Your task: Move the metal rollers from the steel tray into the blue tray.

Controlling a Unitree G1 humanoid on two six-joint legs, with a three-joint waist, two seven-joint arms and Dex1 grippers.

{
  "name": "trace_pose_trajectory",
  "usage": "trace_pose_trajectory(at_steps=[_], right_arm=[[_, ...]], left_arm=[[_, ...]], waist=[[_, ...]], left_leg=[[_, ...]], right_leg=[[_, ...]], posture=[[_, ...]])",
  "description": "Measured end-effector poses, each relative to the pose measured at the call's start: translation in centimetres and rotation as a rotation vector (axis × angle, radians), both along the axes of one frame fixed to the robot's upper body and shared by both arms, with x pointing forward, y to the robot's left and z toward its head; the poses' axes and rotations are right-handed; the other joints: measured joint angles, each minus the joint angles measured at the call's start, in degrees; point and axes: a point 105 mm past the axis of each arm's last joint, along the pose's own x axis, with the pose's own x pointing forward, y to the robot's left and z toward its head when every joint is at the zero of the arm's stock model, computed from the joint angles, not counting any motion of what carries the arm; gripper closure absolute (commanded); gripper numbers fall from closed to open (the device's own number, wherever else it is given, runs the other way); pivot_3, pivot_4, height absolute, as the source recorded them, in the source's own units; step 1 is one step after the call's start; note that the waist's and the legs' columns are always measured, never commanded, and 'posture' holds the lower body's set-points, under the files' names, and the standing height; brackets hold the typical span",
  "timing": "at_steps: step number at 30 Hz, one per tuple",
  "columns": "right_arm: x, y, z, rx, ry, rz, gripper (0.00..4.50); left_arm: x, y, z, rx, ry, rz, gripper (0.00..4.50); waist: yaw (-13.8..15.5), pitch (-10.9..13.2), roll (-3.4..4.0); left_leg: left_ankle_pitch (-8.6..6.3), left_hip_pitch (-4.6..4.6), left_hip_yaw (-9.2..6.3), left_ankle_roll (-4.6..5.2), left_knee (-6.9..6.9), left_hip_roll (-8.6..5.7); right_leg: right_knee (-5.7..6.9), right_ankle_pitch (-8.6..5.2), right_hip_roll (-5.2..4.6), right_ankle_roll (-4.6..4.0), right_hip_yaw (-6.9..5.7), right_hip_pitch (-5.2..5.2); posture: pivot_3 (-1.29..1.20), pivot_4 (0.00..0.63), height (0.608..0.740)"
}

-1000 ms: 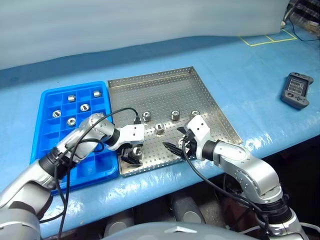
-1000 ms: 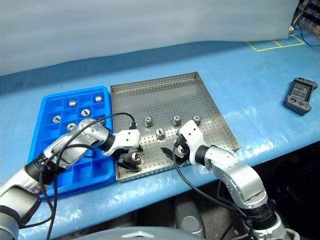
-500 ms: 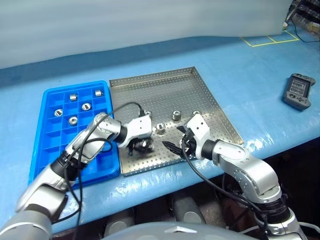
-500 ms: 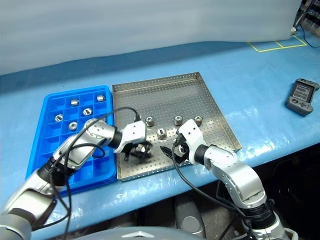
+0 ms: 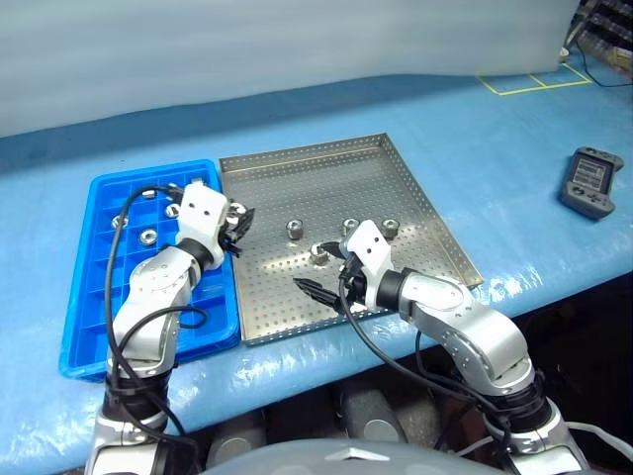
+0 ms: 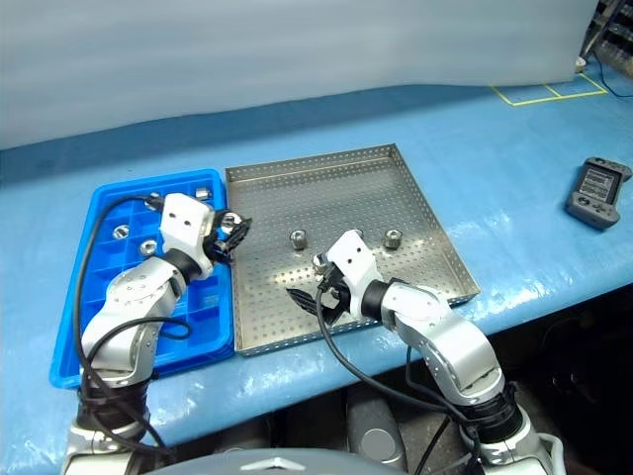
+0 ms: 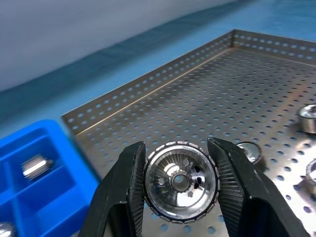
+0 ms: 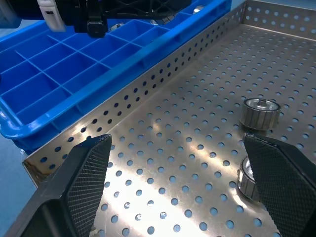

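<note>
A long workbench covered in pale blue sheeting [image 5: 495, 129] runs in front of a plain grey-white backdrop, and a dark handheld controller with a small screen [image 5: 588, 179] lies far off to the right. In the middle of the bench sits a large flat square silver steel tray with a perforated bottom [image 5: 326, 188], and touching its left edge is a bright blue plastic tray divided into small square cells [image 5: 99, 297]. The left gripper [image 5: 235, 227] now hangs above the seam between the two trays, its two black fingers pinching a small shiny silver metal roller with a central hole [image 7: 180, 180]. A second ago that gripper was low over the near left part of the steel tray, closing on this roller; it has since lifted the roller clear and carried it left and farther away, toward the blue cells. So one more roller is on its way across, and by my judgement it only needs placing over a free cell and releasing. A few rollers already rest in the far cells of the blue tray [image 5: 146, 236]. The right gripper [image 6: 305, 299] has drifted a little left and hovers low over the near middle of the steel tray, its fingers spread wide and holding nothing. Several rollers [image 5: 294, 229] remain standing on the steel tray just beyond it, so the job is not finished.
</note>
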Motion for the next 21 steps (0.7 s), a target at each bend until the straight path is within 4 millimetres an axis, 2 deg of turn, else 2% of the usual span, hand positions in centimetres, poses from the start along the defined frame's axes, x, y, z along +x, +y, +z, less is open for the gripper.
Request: trace_pose_trajectory(at_steps=[7,11,17,21], right_arm=[[-0.4,1.7,0.8,0.033,-0.013,0.103,0.00],[-1.2,2.5,1.0,0.045,-0.016,0.175,0.00],[-2.0,3.2,0.8,0.051,-0.010,0.245,0.00],[-2.1,3.0,0.7,0.045,-0.008,0.244,0.00]], left_arm=[[-2.4,7.3,-1.1,0.002,-0.013,0.455,2.82],[-3.5,9.9,-1.2,0.035,-0.018,0.613,2.82],[-4.3,11.6,-2.6,0.022,0.031,0.735,2.82],[-4.4,11.5,-3.7,-0.003,0.083,0.727,2.82]], waist=[[1.1,0.0,-0.01],[1.8,0.0,-0.01],[2.4,0.0,-0.02],[2.3,0.0,-0.02]], left_leg=[[0.00,0.14,-0.10,0.00,0.00,0.00],[0.00,0.12,-0.12,0.00,-0.01,0.00],[0.00,0.11,-0.11,-0.01,0.00,-0.02],[0.00,0.12,-0.12,-0.01,-0.01,-0.02]], right_leg=[[0.02,-0.03,0.02,-0.04,-0.10,0.13],[0.00,-0.03,0.00,-0.05,-0.12,0.14],[-0.02,-0.08,-0.02,-0.14,-0.15,0.15],[-0.01,-0.10,-0.02,-0.16,-0.15,0.15]], posture=[[-0.03,0.150,0.740],[-0.03,0.150,0.740],[-0.04,0.150,0.740],[-0.05,0.150,0.740]])
